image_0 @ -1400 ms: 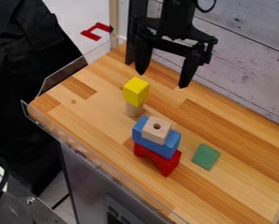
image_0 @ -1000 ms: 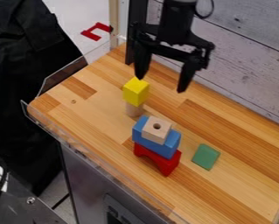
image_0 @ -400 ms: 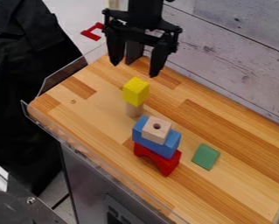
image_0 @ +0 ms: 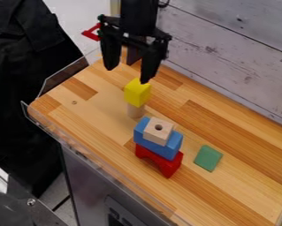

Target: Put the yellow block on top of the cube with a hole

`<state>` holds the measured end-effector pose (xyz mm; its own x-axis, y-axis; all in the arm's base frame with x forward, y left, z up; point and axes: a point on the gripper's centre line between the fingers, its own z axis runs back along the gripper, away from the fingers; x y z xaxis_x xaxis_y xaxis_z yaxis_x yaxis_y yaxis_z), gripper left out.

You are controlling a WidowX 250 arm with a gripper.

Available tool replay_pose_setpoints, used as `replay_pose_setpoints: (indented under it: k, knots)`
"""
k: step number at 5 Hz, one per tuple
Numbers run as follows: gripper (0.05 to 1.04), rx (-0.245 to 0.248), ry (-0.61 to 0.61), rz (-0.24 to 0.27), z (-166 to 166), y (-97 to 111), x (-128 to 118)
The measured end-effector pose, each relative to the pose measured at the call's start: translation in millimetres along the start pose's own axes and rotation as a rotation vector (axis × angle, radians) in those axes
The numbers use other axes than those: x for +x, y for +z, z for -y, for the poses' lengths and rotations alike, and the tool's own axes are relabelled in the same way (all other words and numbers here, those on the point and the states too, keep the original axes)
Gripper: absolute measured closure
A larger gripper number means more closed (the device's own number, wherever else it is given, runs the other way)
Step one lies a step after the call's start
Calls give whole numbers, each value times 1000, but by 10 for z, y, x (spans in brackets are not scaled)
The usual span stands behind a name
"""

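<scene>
Pincer [image_0: 127,76] spread wide, holding nothing, above yellow block [image_0: 137,92]; contact hard to tell.

A pale wall [image_0: 226,75] of whitewashed boards, with dark seams and knots, runs along the upper right edge of the wooden tabletop [image_0: 237,190], whose strips vary from honey to brown. A clear rim [image_0: 63,77] lines its upper left edge. Below the lower left edge stands a grey metal front [image_0: 87,190]. Past the upper left edge lies whitish floor [image_0: 78,13]. The light is soft.
</scene>
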<state>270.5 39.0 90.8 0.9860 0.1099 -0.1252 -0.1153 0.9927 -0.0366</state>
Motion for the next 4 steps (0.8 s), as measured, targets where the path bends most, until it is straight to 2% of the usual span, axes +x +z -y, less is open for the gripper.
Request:
replay_pose_setpoints:
  k: [1, 2, 4]
  knots:
    - [84, 6, -14, -16, -14, -58, 8]
    - [84, 6, -24, -10, -11, -110, 52]
    - [84, 29, -29, -74, -21, -252, 168]
